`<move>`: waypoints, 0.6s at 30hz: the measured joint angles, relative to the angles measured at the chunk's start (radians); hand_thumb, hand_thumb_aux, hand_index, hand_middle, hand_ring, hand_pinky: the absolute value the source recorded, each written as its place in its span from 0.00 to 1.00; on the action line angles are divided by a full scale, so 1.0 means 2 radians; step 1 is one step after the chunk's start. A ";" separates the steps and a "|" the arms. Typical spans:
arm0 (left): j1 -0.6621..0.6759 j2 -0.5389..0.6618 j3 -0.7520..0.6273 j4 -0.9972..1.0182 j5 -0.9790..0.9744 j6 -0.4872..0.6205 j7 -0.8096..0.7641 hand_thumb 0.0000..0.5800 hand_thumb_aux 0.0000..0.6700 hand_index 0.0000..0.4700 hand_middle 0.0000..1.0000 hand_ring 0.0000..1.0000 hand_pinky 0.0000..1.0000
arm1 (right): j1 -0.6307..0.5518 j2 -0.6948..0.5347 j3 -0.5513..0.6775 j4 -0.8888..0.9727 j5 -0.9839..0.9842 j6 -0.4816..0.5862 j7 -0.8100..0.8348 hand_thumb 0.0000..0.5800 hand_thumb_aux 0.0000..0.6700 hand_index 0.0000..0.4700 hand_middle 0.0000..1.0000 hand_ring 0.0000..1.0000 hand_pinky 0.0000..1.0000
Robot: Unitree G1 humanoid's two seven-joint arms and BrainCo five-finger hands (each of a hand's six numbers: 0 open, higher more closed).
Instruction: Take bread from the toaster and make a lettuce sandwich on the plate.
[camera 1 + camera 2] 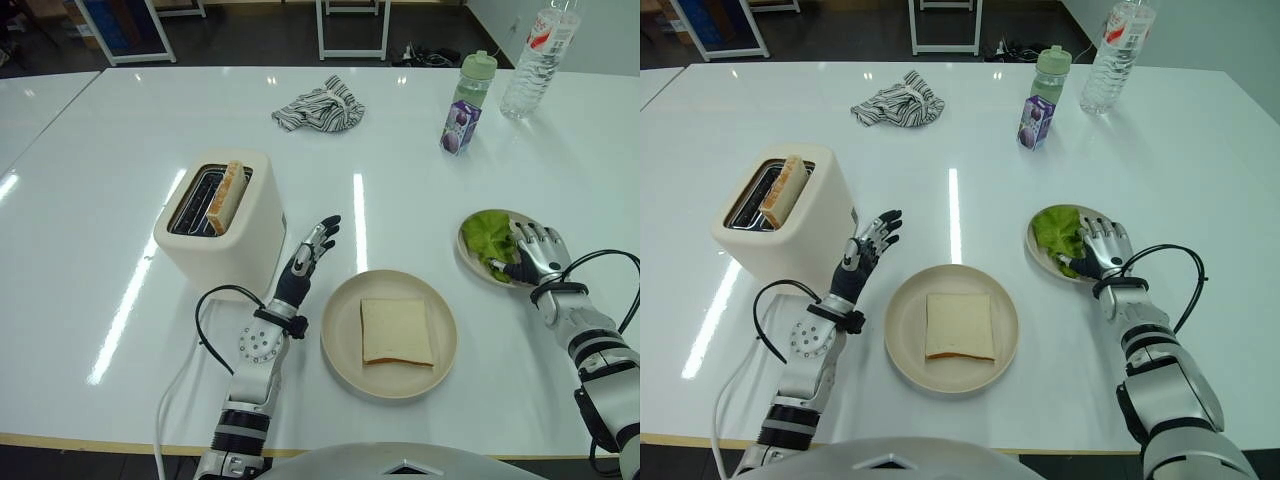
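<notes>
The right robot hand is resting on the lettuce in its dish, grip not determinable, apparently to fetch a leaf for the bread lying on the plate, while the left robot hand is hovering spread and empty beside the toaster.

Lab or office-style test room rather than a home kitchen; broad glossy white tables side by side under the left hand and right hand; far beyond the left hand, white metal stand frames on a dark floor; far beyond the right hand, loose cables.
</notes>
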 measured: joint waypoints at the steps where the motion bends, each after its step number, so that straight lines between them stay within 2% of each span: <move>1: 0.000 0.000 0.000 0.000 0.000 0.001 0.000 0.00 0.00 0.00 0.00 0.00 0.00 | 0.000 0.000 0.002 0.000 0.004 -0.001 0.000 0.84 0.60 0.60 0.00 0.00 0.00; 2: 0.000 0.000 0.000 0.000 0.000 0.002 0.000 0.00 0.00 0.00 0.00 0.00 0.00 | 0.000 0.000 0.005 0.000 0.005 -0.002 -0.001 0.87 0.64 0.64 0.00 0.00 0.00; 3: 0.000 -0.001 0.000 0.000 0.000 0.003 0.000 0.00 0.00 0.00 0.00 0.00 0.00 | -0.002 0.000 0.008 -0.002 0.007 -0.002 -0.001 0.95 0.78 0.78 0.00 0.00 0.00; 4: 0.000 -0.001 0.000 0.001 0.000 0.004 0.000 0.00 0.00 0.00 0.00 0.00 0.00 | -0.003 -0.001 0.010 -0.002 0.009 -0.003 0.000 0.98 0.85 0.85 0.00 0.00 0.00; 5: 0.000 -0.001 0.000 0.001 0.000 0.005 0.000 0.00 0.00 0.00 0.00 0.00 0.00 | -0.003 -0.001 0.012 -0.003 0.011 -0.003 0.000 1.00 1.00 1.00 0.00 0.00 0.00; 13: 0.000 -0.002 0.001 0.006 0.000 0.005 0.001 0.00 0.00 0.00 0.00 0.00 0.00 | 0.006 -0.011 0.014 -0.032 0.027 -0.005 0.002 1.00 1.00 1.00 0.00 0.00 0.00; 18: 0.000 -0.003 0.001 0.010 0.001 0.005 0.003 0.00 0.00 0.00 0.00 0.00 0.00 | 0.044 -0.045 0.001 -0.118 0.035 0.002 0.005 1.00 1.00 1.00 0.00 0.00 0.00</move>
